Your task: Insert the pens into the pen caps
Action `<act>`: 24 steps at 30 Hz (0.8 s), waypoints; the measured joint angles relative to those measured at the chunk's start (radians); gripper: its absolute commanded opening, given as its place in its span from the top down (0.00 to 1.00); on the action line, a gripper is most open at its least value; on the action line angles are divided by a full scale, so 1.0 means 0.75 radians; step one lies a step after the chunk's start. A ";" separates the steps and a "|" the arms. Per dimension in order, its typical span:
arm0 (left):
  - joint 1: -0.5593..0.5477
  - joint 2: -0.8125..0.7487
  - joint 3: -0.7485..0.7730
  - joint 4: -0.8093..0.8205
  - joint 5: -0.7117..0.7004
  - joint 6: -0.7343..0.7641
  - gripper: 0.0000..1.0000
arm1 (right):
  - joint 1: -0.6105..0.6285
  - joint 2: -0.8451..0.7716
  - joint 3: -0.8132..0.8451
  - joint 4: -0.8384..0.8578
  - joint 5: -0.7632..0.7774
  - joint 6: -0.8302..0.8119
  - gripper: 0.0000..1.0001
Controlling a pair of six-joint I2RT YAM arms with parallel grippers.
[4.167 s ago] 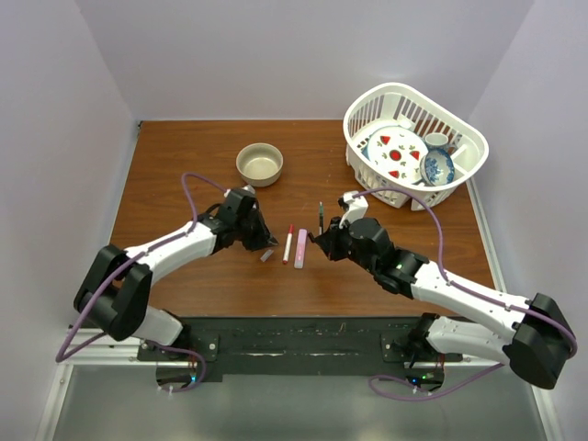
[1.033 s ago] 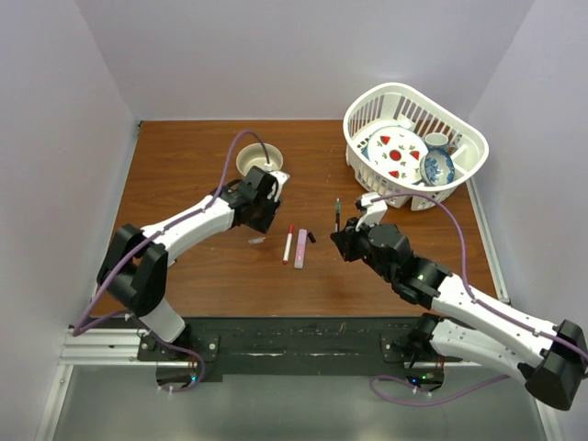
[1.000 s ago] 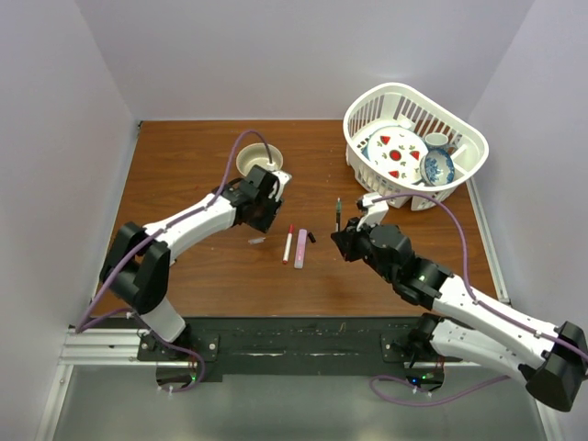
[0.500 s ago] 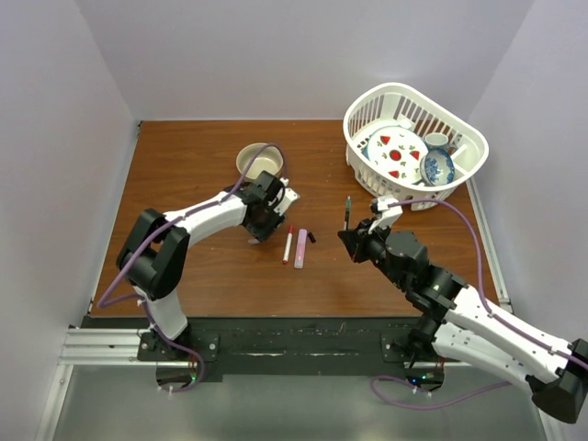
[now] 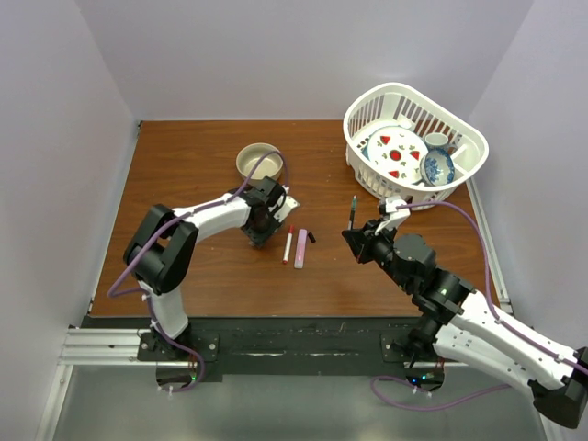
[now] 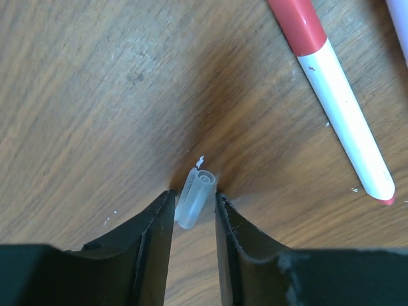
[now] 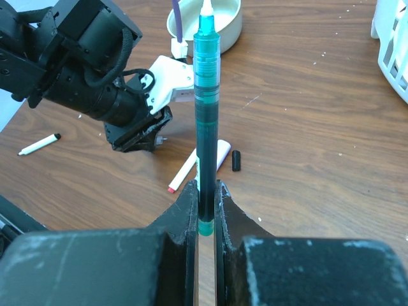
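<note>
A translucent grey pen cap (image 6: 196, 205) lies on the wood, slightly askew. My left gripper (image 6: 194, 213) is down over it with a finger on each side; from above this gripper (image 5: 260, 230) sits just left of the loose pens. My right gripper (image 7: 205, 194) is shut on a dark green pen (image 7: 206, 108), held upright with its white tip up; the top view shows that pen (image 5: 353, 211) right of centre. A white pen with a red cap (image 5: 288, 243), a pink marker (image 5: 300, 249) and a small black cap (image 5: 312, 237) lie between the arms.
A tan bowl (image 5: 259, 163) stands just behind the left gripper. A white basket (image 5: 456, 176) of dishes fills the back right corner. The right wrist view shows another white pen (image 7: 38, 145) lying beyond the left arm.
My left gripper moved from beside the white pen down to the grey cap and narrowed around it. The right arm shifted right and up, still holding the green pen upright.
</note>
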 measured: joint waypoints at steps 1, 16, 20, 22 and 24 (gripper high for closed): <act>0.000 0.000 0.000 0.002 0.001 -0.001 0.69 | 0.000 -0.001 0.000 0.000 0.000 0.000 1.00; 0.000 -0.019 -0.025 0.027 0.092 -0.113 0.50 | 0.000 -0.001 -0.002 -0.001 -0.002 0.002 1.00; 0.000 -0.016 -0.025 0.030 0.092 -0.116 0.52 | 0.000 -0.001 -0.004 -0.001 -0.004 0.003 1.00; 0.000 -0.010 -0.018 0.025 0.092 -0.117 0.56 | 0.000 -0.001 -0.008 -0.001 -0.006 0.006 1.00; 0.000 -0.003 -0.010 0.021 0.086 -0.121 0.58 | 0.000 -0.003 -0.012 -0.001 -0.008 0.008 1.00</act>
